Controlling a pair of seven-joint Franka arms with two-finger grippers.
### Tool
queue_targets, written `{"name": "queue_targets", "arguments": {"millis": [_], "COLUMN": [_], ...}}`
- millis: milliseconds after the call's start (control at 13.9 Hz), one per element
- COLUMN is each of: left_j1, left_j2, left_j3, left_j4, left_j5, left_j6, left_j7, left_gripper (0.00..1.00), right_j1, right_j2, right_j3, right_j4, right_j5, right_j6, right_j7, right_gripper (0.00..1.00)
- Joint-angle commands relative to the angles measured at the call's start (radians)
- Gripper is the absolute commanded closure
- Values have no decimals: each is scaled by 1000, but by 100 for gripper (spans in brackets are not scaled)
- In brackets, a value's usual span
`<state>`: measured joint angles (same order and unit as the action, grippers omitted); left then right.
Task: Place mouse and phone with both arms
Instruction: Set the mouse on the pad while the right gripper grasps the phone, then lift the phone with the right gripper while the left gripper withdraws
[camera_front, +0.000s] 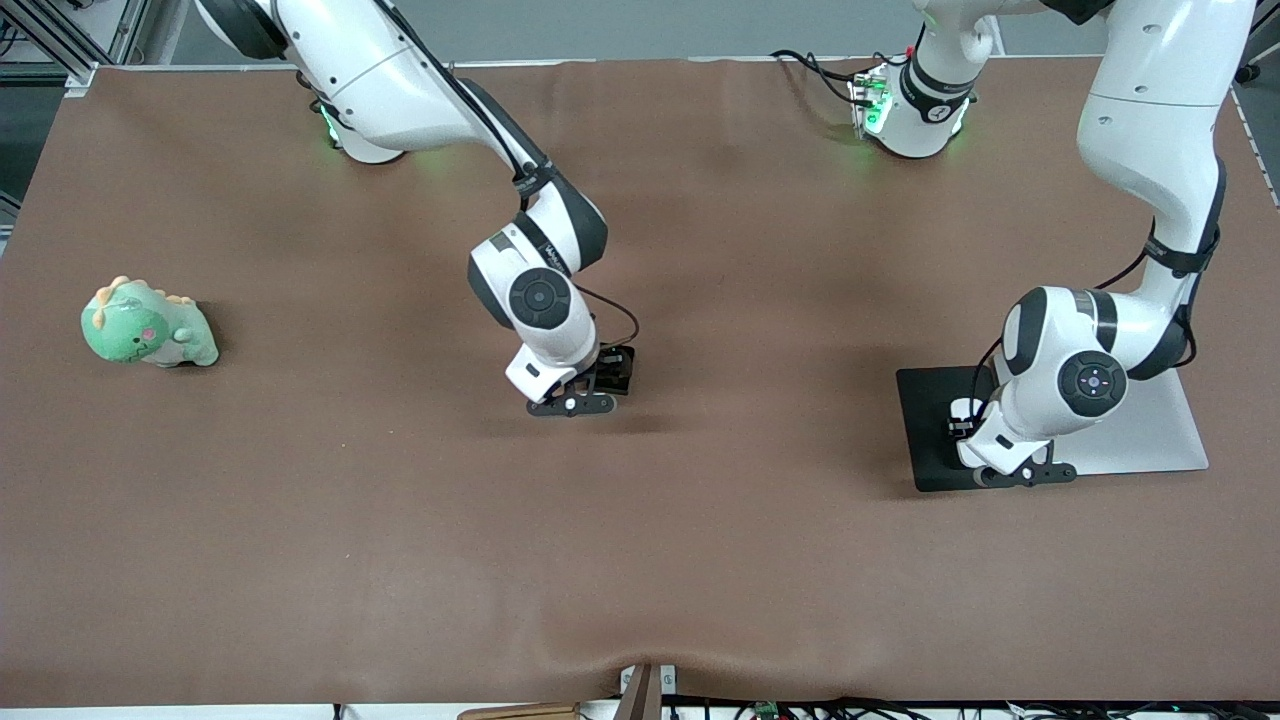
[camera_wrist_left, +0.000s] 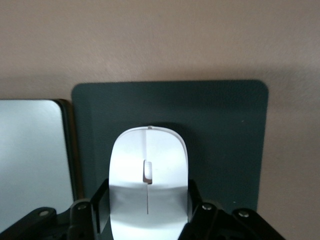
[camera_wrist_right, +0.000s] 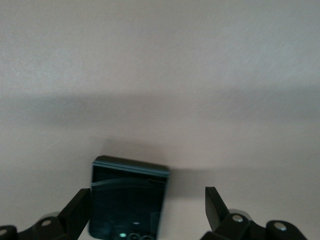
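Observation:
The white mouse (camera_wrist_left: 148, 165) sits on the dark-grey mouse pad (camera_wrist_left: 225, 130), near the pad's edge beside a silver slab. My left gripper (camera_wrist_left: 148, 189) is shut on the mouse, one finger against each side. In the front view the left gripper (camera_front: 968, 425) is low over the pad (camera_front: 925, 400) and hides part of the mouse. The black phone (camera_wrist_right: 129, 197) lies flat on the brown table. My right gripper (camera_wrist_right: 146, 192) is open around it, the phone close to one finger and apart from the other. In the front view the right gripper (camera_front: 605, 378) is down at the table's middle.
A silver flat slab (camera_front: 1150, 430) lies against the mouse pad at the left arm's end of the table; it also shows in the left wrist view (camera_wrist_left: 30, 150). A green dinosaur toy (camera_front: 148, 325) stands at the right arm's end.

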<state>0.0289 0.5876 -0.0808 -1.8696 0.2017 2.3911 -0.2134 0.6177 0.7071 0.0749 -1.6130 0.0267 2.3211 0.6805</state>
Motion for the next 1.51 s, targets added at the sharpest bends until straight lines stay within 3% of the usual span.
{"name": "queue_targets", "arguments": {"millis": [0, 72, 144, 215, 431, 646, 862, 1077, 1149, 1221, 1292, 1436], "left_j1": [13, 13, 13, 16, 17, 19, 20, 20, 20, 19, 19, 13], "left_j2": [-8, -3, 4, 11, -23, -132, -208, -285, -317, -359, -398, -469], "left_j3": [-10, -10, -10, -10, -10, -11, -13, -16, -16, -14, -14, -19], "left_j4": [-25, -25, -23, -20, -8, 32, 174, 305, 325, 329, 329, 328], "left_j5": [13, 13, 12, 12, 12, 13, 9, 4, -11, -34, -47, -56], "left_j6": [26, 26, 26, 26, 13, -41, -206, -453, -510, -551, -587, -660], "left_j7": [0, 0, -1, -1, 2, 3, 8, 11, 12, 12, 12, 14], "left_gripper": [47, 33, 5, 0, 0, 0, 0, 0, 0, 0, 0, 0], "right_j1": [36, 43, 47, 47, 47, 47, 47, 63, 62, 57, 54, 45], "right_j2": [32, 38, 46, 52, 66, 78, 91, 92, 92, 91, 91, 80], "right_j3": [-9, -9, -9, -9, -9, -9, -9, -15, -15, -15, -15, -15], "right_j4": [19, 19, 21, 21, 19, 22, 24, 24, 24, 24, 24, 24], "right_j5": [-2, -5, -8, -8, -8, -8, -8, -27, -34, -42, -42, -42], "right_j6": [23, 23, 24, 24, 46, 61, 104, 109, 109, 109, 107, 98], "right_j7": [109, 134, 143, 143, 158, 198, 261, 263, 263, 263, 263, 260], "right_gripper": [0, 0, 0, 0, 0, 0, 0, 0, 6, 37, 57, 64]}}
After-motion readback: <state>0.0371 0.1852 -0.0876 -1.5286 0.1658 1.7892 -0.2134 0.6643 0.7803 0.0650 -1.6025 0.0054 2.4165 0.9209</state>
